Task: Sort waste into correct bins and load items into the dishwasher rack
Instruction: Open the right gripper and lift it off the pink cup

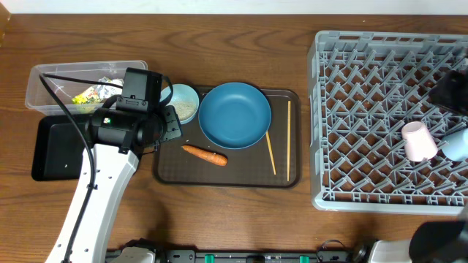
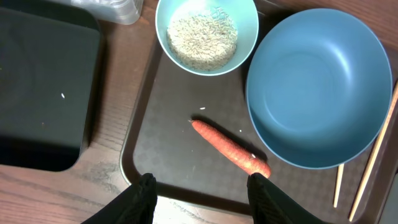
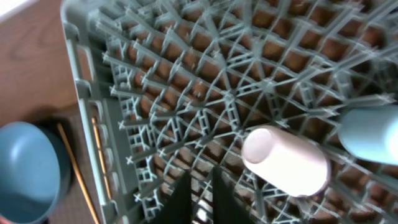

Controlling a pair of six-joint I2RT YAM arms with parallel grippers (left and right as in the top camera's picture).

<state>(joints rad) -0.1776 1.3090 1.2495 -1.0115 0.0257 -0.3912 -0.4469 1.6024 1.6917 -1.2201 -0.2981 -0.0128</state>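
While left gripper [image 2: 202,202] is held spread, empty, carrot [image 2: 230,147] is seen just ahead on brown tray [image 2: 161,158]; rice bowl [image 2: 249,31] at 12 o'clock, dish [image 2: 320,87] at 2. Right gripper [image 3: 199,196] fingers nearly closed, empty; pink cup [image 3: 286,158] at 2 o'clock in rack [image 3: 186,81].

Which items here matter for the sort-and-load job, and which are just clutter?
Job: carrot, rice, yellow wrapper, pale-blue bowl, blue dish, chopsticks, pink cup, light-blue cup, clear tub, black tray, rack.
Just lying about: brown serving tray.
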